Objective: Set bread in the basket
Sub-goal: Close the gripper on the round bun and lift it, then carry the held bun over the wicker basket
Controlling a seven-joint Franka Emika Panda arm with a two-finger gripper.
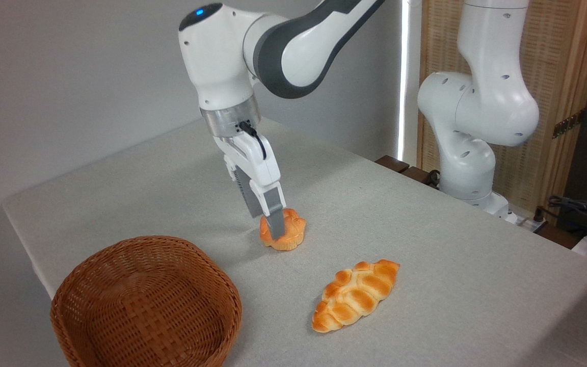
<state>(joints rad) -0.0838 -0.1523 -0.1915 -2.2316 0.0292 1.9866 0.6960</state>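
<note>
The bread [294,232], a small orange-golden knotted bun, rests on the grey tablecloth near the middle of the table. My gripper [272,230] comes down on it from the upper left. The near finger [275,219] lies against the bun's front face and the other finger is mostly hidden behind it, but the gripper is open, not shut on the bread. The basket [145,306], round, brown and woven, stands empty at the front left, a short way from the bun.
A longer braided golden loaf [355,294] lies in front of and to the right of the bun. The arm's white base [469,153] stands at the table's far right edge, with cables [579,209] beside it. A grey wall runs behind the table.
</note>
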